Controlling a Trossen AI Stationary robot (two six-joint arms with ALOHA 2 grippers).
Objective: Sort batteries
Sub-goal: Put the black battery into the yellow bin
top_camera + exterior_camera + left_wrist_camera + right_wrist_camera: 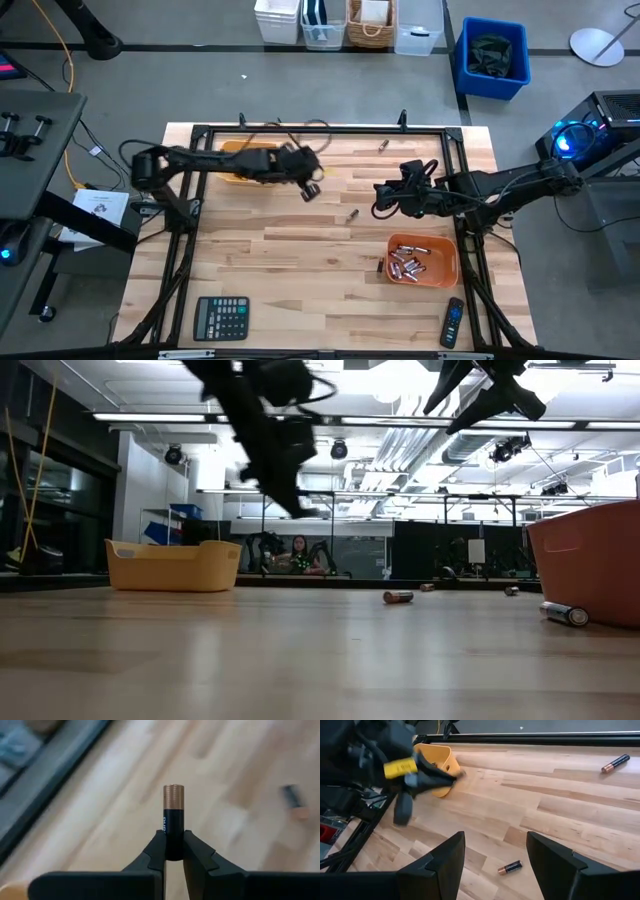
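My left gripper [311,189] hangs above the table's middle, just right of the yellow bin [243,160], and is shut on a black battery with a copper end [173,800]. My right gripper [495,837] waits open, raised right of centre [384,202]. Below and ahead of it, one battery [510,867] lies on its side on the wood [352,213]. Another loose battery [383,146] lies near the far edge. The orange bin [424,258] at the near right holds several batteries. My left gripper pinches the battery's black end [173,831] between its two fingertips [159,845]. The battery sticks out past the tips in line with the fingers, copper end away from the gripper. It is lifted clear of the table.
A black calculator [221,318] lies at the near left and a black remote control [453,322] at the near right. One battery [381,266] lies on the wood just left of the orange bin. A black frame [300,128] runs round the table's edges.
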